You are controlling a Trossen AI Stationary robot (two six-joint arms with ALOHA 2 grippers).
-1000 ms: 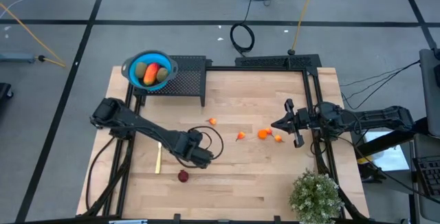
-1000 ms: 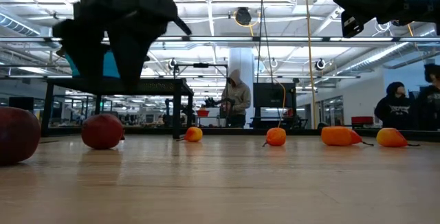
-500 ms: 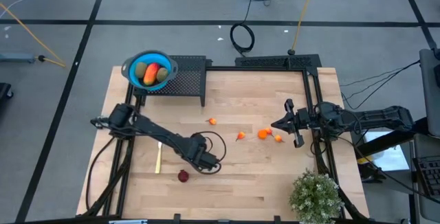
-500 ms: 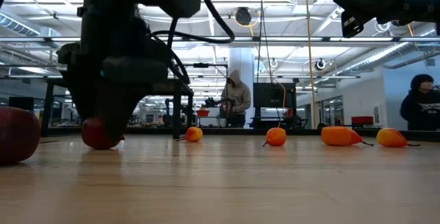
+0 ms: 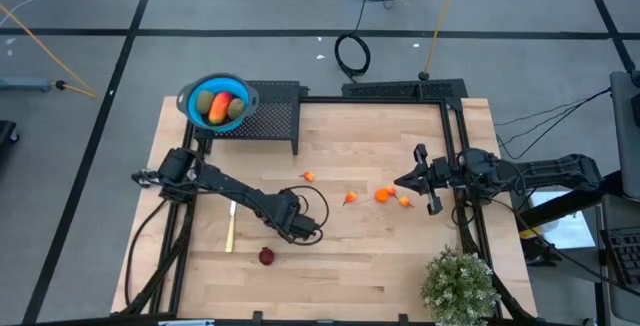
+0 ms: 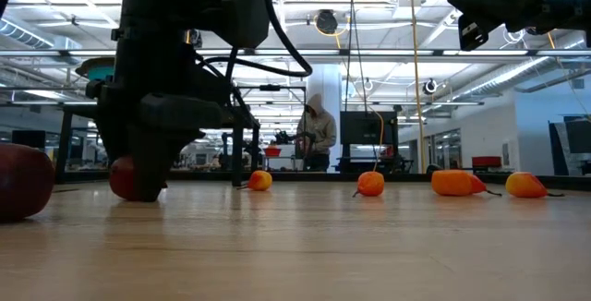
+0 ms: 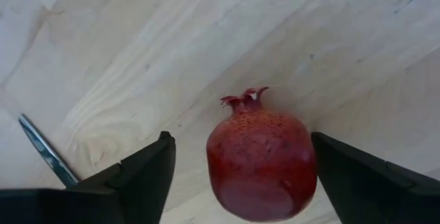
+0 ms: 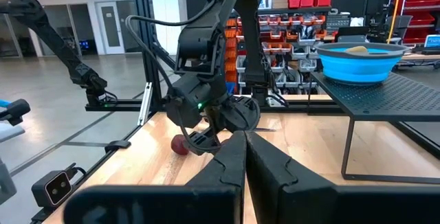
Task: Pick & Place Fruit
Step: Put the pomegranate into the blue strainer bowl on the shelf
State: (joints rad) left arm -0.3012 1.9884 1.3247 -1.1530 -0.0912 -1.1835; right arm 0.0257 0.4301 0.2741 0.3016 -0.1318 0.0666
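Note:
A dark red pomegranate [image 7: 261,162] lies on the wooden table [image 5: 400,256], its crown pointing away from the wrist camera. My left gripper [image 7: 240,141] points steeply down over it, open, one finger on each side and touching neither. The low view shows those fingers [image 6: 138,167] down around that fruit [image 6: 125,181]; from above the gripper [image 5: 295,228] hides it. A second dark red fruit [image 5: 266,256] lies close by toward the near edge. Small orange fruits [image 5: 383,194] lie mid-table. My right gripper [image 5: 425,179] hangs shut at the right, above the table.
A blue bowl [image 5: 218,101] holding green and red-orange fruit stands on a black rack [image 5: 270,116] at the far left. A slim pale knife [image 5: 230,228] lies left of my left gripper. A potted plant [image 5: 460,284] stands at the near right corner.
My left gripper has sunk toward the table and tipped more steeply down, staying open. Its fingers, which hung above the dark red pomegranate, now stand on either side of it. The fruit has not moved.

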